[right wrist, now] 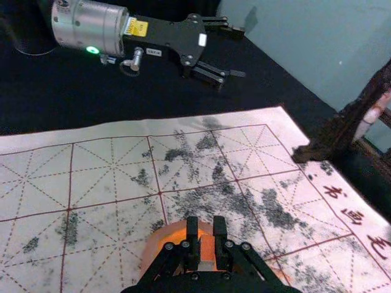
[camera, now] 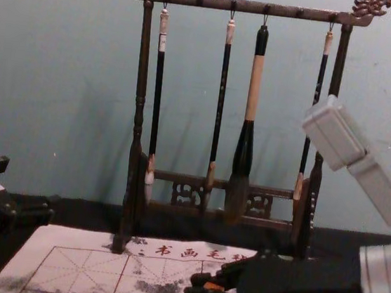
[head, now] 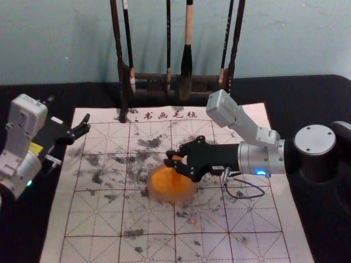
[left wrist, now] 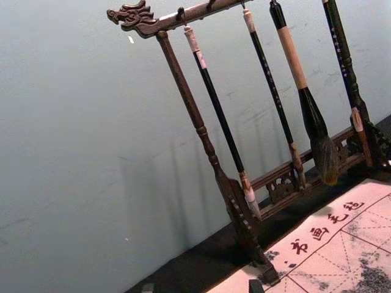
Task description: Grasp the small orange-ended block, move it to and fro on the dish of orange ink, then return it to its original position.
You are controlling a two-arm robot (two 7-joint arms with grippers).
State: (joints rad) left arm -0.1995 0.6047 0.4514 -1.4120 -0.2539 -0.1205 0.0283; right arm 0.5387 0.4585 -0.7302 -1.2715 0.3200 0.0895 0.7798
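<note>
Orange ink [head: 163,179] could slop from the dish [head: 186,196], mid-frame in the head view, if the right gripper [right wrist: 206,226], pinching the block [right wrist: 207,248] over it, sweeps wide or presses hard. At that view's left edge, the left gripper [right wrist: 236,54] is parked open. Small and straight-sided, the block looks orange with a pale grey end

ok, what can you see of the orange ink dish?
The dish is round and shallow-looking, with a pale, translucent-looking rim around bright orange ink. It sits level near the middle of the ink-stained, grid-printed mat. The right hand reaches over its right side, gripping the small block above the ink area; whether block and ink touch, I can't tell.
</note>
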